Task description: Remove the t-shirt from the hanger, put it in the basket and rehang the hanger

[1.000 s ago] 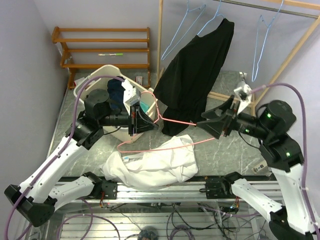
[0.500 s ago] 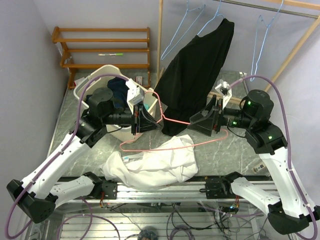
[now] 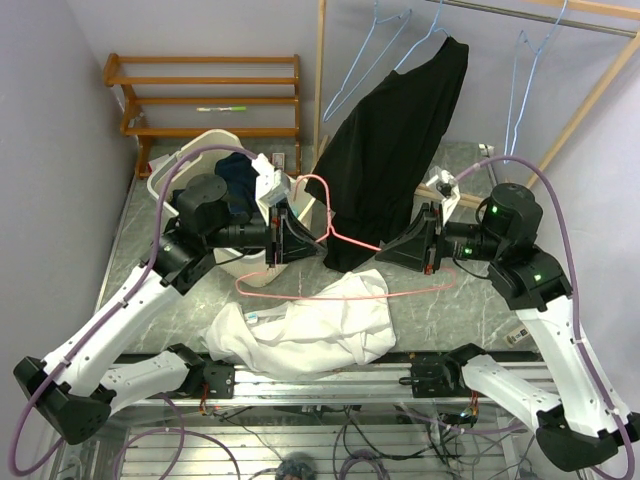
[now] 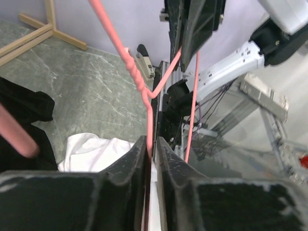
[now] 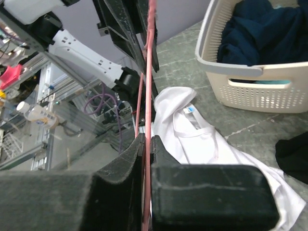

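Hanger (image 3: 352, 240), pink wire: held above the worktop (image 3: 450, 310), bare. Left gripper (image 3: 312, 247): clamped on the wire below its twisted neck. Right gripper (image 3: 388, 254): clamped on the wire. T-shirt (image 3: 300, 330), white: crumpled at the worktop's near edge, centre, beneath the hanger.

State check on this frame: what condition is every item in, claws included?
pink hanger: bare, held in the air between both claws
white t-shirt: off the hanger, crumpled on the table
left claw: shut on the pink hanger
right claw: shut on the pink hanger
black garment: hanging on the rack
basket: holding dark blue clothes
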Controlling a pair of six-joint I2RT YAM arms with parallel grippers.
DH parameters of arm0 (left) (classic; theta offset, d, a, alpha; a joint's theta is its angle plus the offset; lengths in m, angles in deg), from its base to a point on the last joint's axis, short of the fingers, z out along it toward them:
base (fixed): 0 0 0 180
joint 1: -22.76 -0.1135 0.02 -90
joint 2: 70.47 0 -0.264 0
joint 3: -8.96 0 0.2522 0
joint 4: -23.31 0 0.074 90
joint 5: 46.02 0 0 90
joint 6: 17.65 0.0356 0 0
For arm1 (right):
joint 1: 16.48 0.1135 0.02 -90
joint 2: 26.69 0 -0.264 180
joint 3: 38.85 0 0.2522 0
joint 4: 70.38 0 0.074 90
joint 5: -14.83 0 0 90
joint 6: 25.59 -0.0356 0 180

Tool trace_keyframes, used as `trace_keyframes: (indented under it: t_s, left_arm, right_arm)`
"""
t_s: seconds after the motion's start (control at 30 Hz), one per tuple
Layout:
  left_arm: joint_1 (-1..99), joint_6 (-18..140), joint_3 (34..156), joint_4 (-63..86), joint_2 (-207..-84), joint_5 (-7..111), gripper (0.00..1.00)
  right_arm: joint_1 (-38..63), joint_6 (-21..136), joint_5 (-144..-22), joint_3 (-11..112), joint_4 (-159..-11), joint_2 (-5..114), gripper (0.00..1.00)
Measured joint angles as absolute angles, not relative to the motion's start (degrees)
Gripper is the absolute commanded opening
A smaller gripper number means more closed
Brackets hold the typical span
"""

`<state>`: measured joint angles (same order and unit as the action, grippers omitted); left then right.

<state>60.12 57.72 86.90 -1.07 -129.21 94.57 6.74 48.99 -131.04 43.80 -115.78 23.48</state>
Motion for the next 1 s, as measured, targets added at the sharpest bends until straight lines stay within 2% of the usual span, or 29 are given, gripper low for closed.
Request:
trace_keyframes:
  t_s: [0.1, 0.13, 0.17, 0.2, 0.23, 0.43, 0.63, 0.7, 0.87, 1.0]
  left_arm:
    - [60.2, 57.8, 87.2, -1.2, -128.9, 91.2, 0.63]
    - [60.2, 57.8, 87.4, -1.4, -128.5, 89.4, 0.79]
    - [60.2, 58.2, 87.5, -1.6, -127.9, 87.7, 0.91]
    - [60.2, 58.2, 87.5, -2.2, -126.9, 85.6, 0.97]
    - [60.2, 58.4, 87.5, -2.7, -125.7, 83.6, 0.98]
    - [60.2, 58.5, 86.9, -4.9, -115.0, 67.9, 0.92]
    - [60.2, 58.5, 81.0, -6.9, -104.4, 55.6, 0.84]
    - [60.2, 58.4, 78.3, -8.3, -102.0, 51.9, 0.76]
    - [60.2, 56.8, 72.8, -13.4, -97.7, 42.5, 0.43]
    - [60.2, 54.9, 70.6, -17.4, -94.7, 36.1, 0.35]
  right_arm:
    - [6.8, 49.1, -127.5, 44.3, -117.3, 22.8, 0.0]
    - [6.8, 49.1, -125.7, 44.6, -118.0, 22.5, 0.0]
    - [6.8, 49.0, -123.6, 45.1, -118.8, 22.1, 0.0]
    - [6.8, 48.9, -121.4, 45.7, -119.4, 21.6, 0.0]
    - [6.8, 48.9, -119.2, 46.3, -119.8, 21.2, 0.0]
    - [6.8, 48.4, -103.6, 53.5, -122.5, 18.5, 0.0]
    - [6.8, 47.5, -85.7, 63.2, -124.1, 16.2, 0.0]
    - [6.8, 47.2, -78.6, 65.7, -124.1, 15.2, 0.0]
    - [6.8, 47.1, -59.1, 67.3, -122.8, 15.0, 0.0]
    - [6.8, 47.0, -50.2, 67.2, -122.0, 19.8, 0.0]
